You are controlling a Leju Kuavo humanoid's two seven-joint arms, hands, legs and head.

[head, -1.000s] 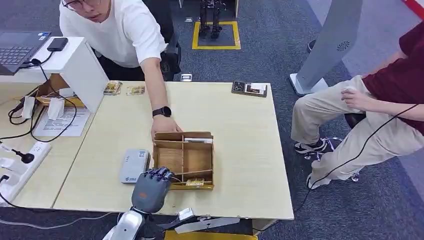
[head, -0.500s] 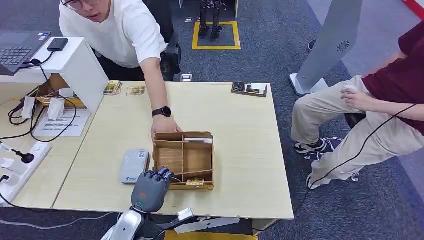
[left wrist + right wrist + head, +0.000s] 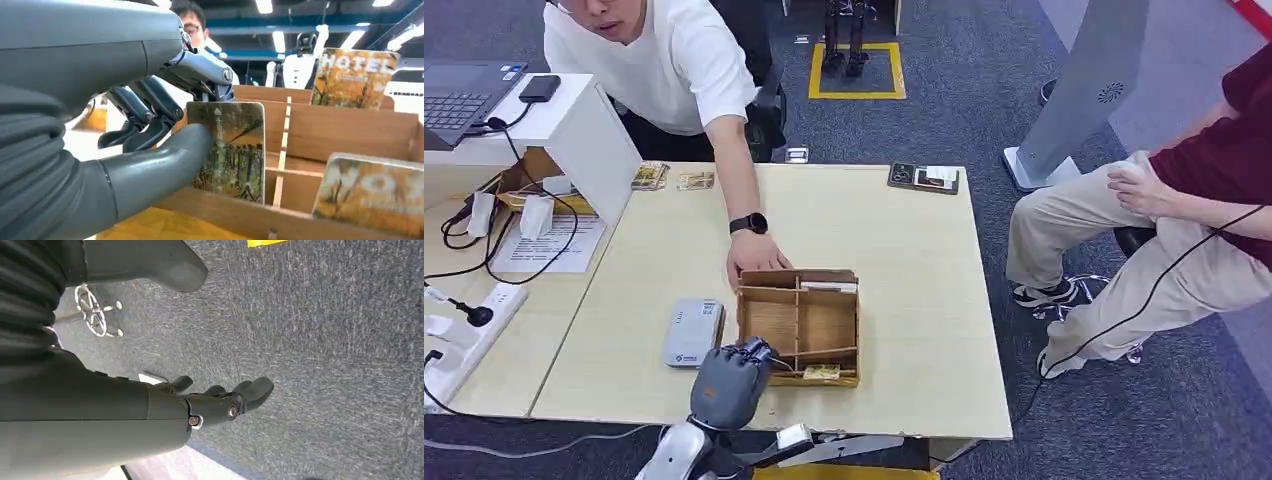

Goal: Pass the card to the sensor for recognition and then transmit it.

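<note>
Card (image 3: 230,145) stands in the wooden box (image 3: 802,325), pinched by the left hand (image 3: 727,382); two more cards there, one sensor (image 3: 692,332). Box has shifted slightly rightward. Right hand (image 3: 220,400) hangs open

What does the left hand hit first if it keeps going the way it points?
Likely the wooden box: the left hand, pinching a card, points across its open compartments, so an inner divider seems first. Depth is unclear.
</note>
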